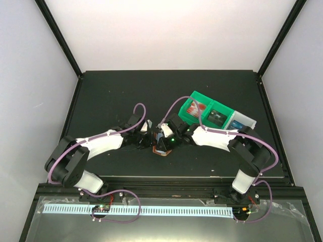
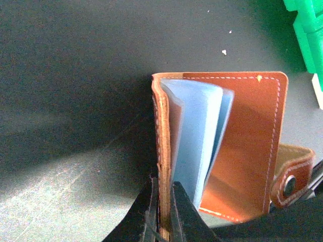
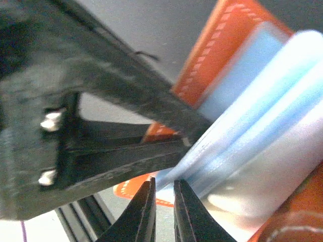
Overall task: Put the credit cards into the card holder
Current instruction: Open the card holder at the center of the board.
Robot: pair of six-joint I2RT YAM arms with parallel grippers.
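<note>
Midway along the table, between the two hands, the card holder stands open on edge, its pale blue inner sleeves fanned out. Left hand is clamped tight on one leather cover's near edge, apparently to keep the holder propped and its slots exposed. Right hand sits at the sleeve edges, fingers narrow, almost together; whether a sleeve is caught between them I cannot tell. Neither hand shows a card. The credit cards lie in the green bin to the far right, a pale grey bin just beyond it. Crowding is the trouble: the left hand's black frame sits close beside the right hand, and the snap tab dangles off the outer cover.
</note>
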